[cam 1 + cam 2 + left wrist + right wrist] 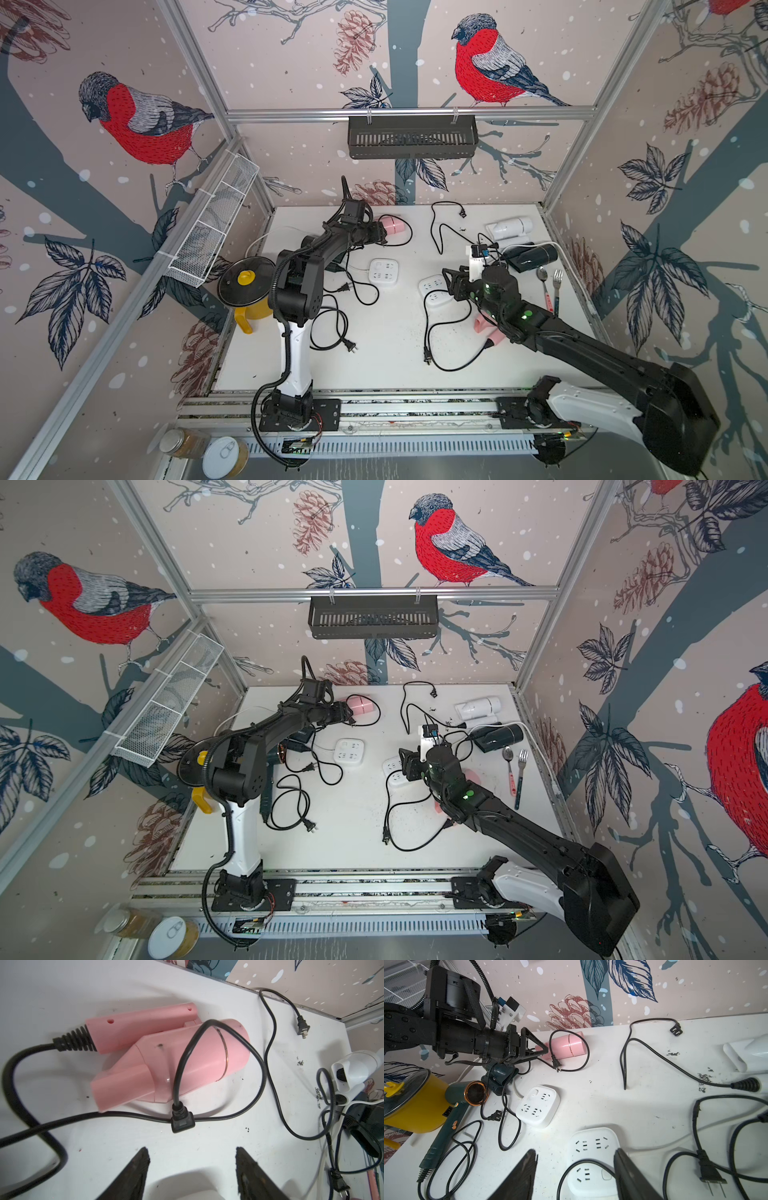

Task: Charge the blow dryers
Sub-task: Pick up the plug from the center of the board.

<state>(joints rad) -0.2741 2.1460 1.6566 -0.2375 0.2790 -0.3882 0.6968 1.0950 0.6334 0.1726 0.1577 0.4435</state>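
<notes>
Evidently the plugging-in has barely begun: every socket that shows is empty. At 9 o'clock on the surface stands a glossy yellow pot with a glass lid (253,311), and beside it lies a dark green dryer with a copper nozzle ring (442,1134). At 11 o'clock the left gripper (191,1149) hangs with jaws apart and empty, just short of the angular black plug (182,1122). That plug lies beside the smooth pink plastic blow dryer (187,1059), whose thin rubbery cord loops over the barrel. Centrally sit a white rounded-square power strip (538,1105) and a second white strip (591,1142). The right gripper (575,1150) hovers over the second, open and holding nothing. A white dryer (509,227) and a black dryer (534,254) lie at 2 o'clock. Next, I judge, the left jaws must close across the plug's body, leaving the prongs free
</notes>
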